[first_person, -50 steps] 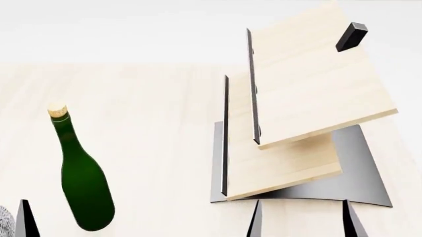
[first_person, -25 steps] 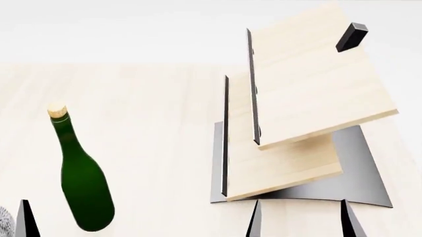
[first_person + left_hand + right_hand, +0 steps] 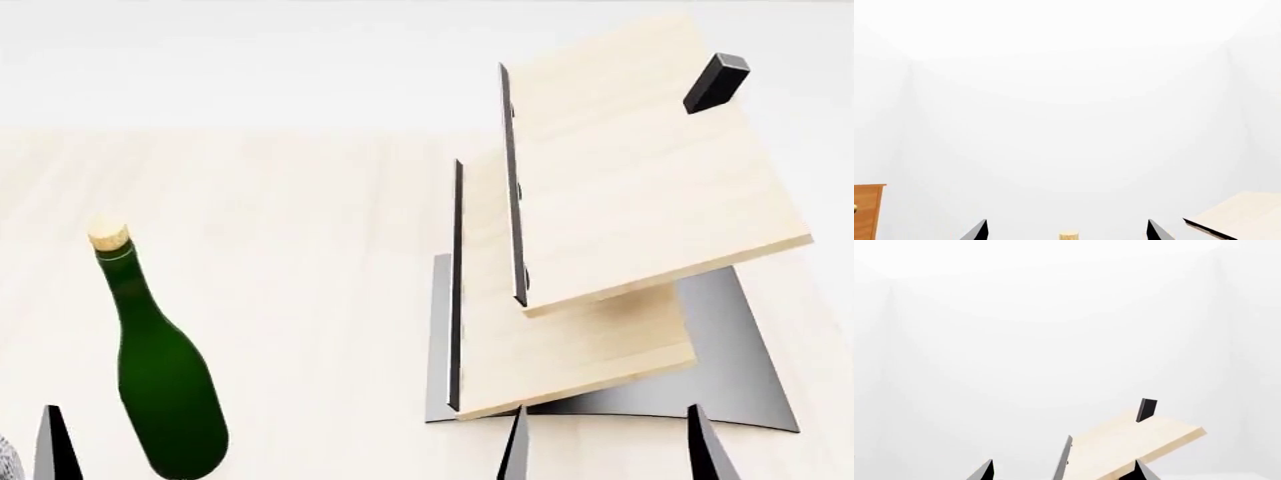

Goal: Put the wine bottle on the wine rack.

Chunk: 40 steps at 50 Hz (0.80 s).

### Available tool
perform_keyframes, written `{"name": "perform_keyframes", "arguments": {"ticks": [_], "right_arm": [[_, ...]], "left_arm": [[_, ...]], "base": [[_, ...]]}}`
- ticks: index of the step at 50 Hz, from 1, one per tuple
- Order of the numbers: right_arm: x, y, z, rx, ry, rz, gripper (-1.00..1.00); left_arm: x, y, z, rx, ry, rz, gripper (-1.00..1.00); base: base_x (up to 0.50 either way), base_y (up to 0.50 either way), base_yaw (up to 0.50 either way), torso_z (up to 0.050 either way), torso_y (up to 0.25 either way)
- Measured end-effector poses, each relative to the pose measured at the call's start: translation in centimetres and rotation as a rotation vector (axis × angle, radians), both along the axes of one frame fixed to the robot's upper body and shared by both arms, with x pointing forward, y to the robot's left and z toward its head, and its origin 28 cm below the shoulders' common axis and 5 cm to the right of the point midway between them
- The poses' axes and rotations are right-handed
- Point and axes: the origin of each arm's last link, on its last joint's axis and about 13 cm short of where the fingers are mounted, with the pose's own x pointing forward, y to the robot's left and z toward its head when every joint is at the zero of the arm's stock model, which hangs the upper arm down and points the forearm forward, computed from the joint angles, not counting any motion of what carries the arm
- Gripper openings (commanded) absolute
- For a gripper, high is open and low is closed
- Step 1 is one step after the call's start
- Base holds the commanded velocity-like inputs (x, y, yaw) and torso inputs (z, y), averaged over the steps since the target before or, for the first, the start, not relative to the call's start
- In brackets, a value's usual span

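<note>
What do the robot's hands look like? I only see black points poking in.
Just the fingertips show: flat, plain black, tapering to sharp wedge points. The right hand shows two, the left hand likewise in its wrist view. No cables, markings or arms visible.

I see the wine bottle [image 3: 163, 385] standing upright on the pale wooden tabletop at the left of my head view, dark green glass with a long slim neck and a tan cork; its base runs off the lower edge. In my left wrist view only the cork tip [image 3: 1069, 235] shows. The wine rack [image 3: 607, 250] stands well apart to the bottle's right: two slanted light-wood boards in tiers, each with a thin black strip along its left edge, over a curved grey metal base. A small black block sits at the upper board's far corner. My right wrist view catches the upper board [image 3: 1131, 442].
</note>
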Motion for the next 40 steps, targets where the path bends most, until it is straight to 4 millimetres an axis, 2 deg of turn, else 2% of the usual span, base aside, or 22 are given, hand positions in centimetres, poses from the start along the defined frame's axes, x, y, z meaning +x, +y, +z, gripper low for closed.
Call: {"name": "perform_keyframes", "arguments": {"ticks": [40], "right_arm": [[0.01, 0.02, -0.03, -0.001, 0.002, 0.0, 1.0]], "left_arm": [[0.0, 0.01, -0.03, -0.001, 0.0, 0.0, 1.0]], "base": [[0.04, 0.0, 0.0, 0.0, 0.0]]}}
